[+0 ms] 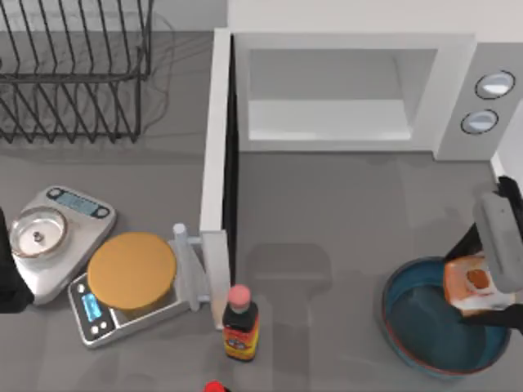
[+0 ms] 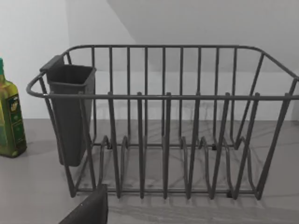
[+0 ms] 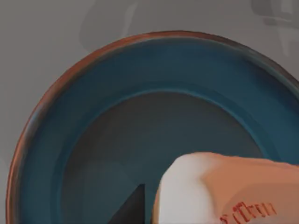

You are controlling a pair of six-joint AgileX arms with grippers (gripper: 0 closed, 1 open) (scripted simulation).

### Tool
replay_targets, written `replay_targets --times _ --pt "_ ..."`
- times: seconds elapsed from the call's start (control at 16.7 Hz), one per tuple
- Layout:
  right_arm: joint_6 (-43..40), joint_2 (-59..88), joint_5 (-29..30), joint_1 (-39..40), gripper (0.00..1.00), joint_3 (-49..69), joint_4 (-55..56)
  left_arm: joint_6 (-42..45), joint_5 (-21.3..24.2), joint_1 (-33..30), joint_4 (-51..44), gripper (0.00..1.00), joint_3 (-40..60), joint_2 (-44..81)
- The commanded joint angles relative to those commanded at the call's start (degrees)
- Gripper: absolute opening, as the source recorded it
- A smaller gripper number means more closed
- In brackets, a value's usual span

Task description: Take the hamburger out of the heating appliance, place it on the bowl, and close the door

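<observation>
The white microwave (image 1: 458, 82) stands at the back with its cavity bare. Its door (image 1: 214, 163) is swung wide open toward the front, bar handle (image 1: 189, 269) on the left face. At the front right sits the dark-blue bowl (image 1: 409, 327), also close up (image 3: 70, 116). My right gripper (image 1: 480, 282) is shut on the hamburger (image 1: 468, 280), holding it just over the bowl's right part. The hamburger (image 3: 224, 191) hangs above the bowl's inside, a dark fingertip (image 3: 133, 207) beside it. My left gripper (image 1: 8, 278) is parked at the table's left edge.
A wire dish rack (image 1: 73, 65) (image 2: 163, 130) fills the back left. Two silver scales at the left carry a metal pan (image 1: 37, 233) and an orange disc (image 1: 131, 269). A sauce bottle (image 1: 239, 322) stands at the door's front end. A green bottle (image 2: 10, 116) stands beside the rack.
</observation>
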Motion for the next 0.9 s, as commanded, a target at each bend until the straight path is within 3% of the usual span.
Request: replay_targets --times 0.48,0.9 --pt "-0.16 0.05 -1.8 -0.48 0.0 -0.62 -2.56 0.0 0.0 0.0 0.0 1.0 0.0 0.0" --pt "6.29 4.19 -1.2 4.18 0.0 -5.1 10.91 0.0 0.0 0.0 0.0 1.0 0.0 0.0"
